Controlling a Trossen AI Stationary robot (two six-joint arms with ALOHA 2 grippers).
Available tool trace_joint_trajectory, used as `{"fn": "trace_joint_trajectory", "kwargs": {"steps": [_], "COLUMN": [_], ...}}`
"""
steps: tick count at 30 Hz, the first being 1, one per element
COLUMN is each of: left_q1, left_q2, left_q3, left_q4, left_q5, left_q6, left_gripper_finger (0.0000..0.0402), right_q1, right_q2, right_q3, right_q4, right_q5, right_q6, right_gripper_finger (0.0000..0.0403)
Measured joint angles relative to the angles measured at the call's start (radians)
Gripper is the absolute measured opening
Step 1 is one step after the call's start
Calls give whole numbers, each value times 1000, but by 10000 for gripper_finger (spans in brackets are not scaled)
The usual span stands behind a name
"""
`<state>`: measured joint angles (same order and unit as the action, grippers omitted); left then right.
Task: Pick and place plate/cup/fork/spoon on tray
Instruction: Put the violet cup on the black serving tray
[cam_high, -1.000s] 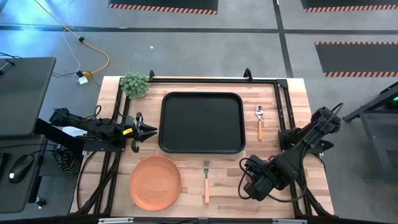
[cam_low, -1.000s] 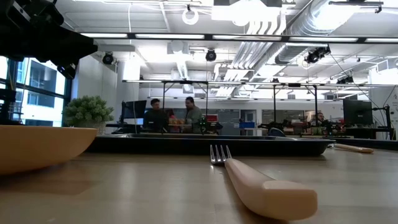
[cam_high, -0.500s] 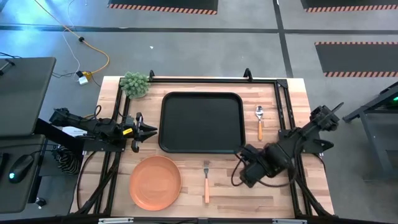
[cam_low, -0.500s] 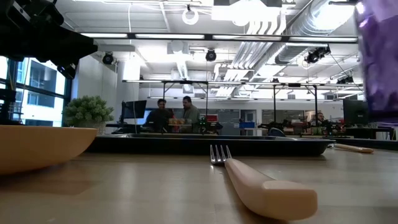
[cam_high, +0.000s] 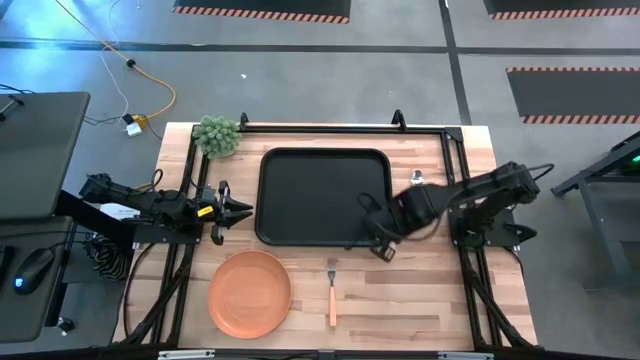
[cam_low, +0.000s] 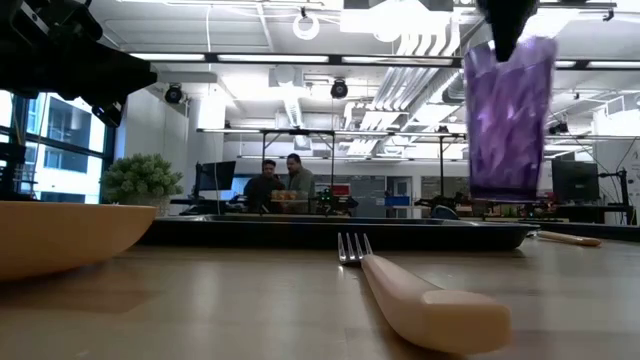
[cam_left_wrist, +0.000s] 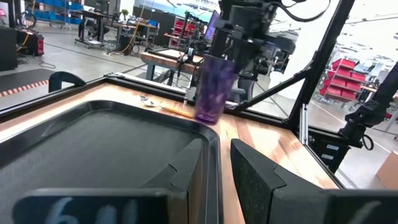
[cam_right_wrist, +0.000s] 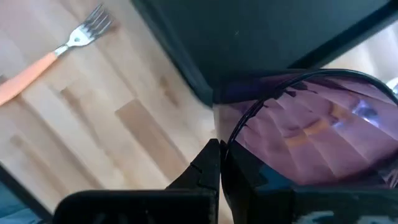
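The wooden tabletop carries everything. On its far half lies the black tray, nothing in it. The orange plate sits on the near left part of the tabletop, almost touching the tray's near edge.

The right arm reaches in from the right, and its right gripper hangs at the tray's near right corner, fingers pinched together on the rim of the purple cup. The right wrist view shows one dark finger outside the cup's wall and the other inside, the thin rim clamped between them. The cup is upright and off the tabletop; the low view shows clear air beneath its base, and the left wrist view has it above the tray's corner edge.

The left gripper waits just beside the tray's left edge, fingers apart, holding nothing.

The fork lies on the tabletop near the tray's near edge, tines toward the tray, between the plate and the right arm. The spoon lies just right of the tray; only its bowl shows, the handle hidden under the right arm.
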<state>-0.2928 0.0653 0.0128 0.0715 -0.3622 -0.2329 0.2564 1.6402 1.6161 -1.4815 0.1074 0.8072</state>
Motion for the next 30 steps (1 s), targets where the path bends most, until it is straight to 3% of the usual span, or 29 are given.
{"fn": "trace_joint_trajectory", "kwargs": {"steps": [15, 30], "left_q1": [0, 0], "left_q2": [0, 0], "left_q3": [0, 0], "left_q4": [0, 0], "left_q5": [0, 0], "left_q6": [0, 0], "left_gripper_finger": [76, 76], "right_q1": [-314, -481], "right_q2": [-1, -1], "right_q3": [0, 0], "right_q4": [60, 129], "right_q5": [-10, -49], "right_q6": [-399, -675], "right_gripper_finger": [0, 0]}}
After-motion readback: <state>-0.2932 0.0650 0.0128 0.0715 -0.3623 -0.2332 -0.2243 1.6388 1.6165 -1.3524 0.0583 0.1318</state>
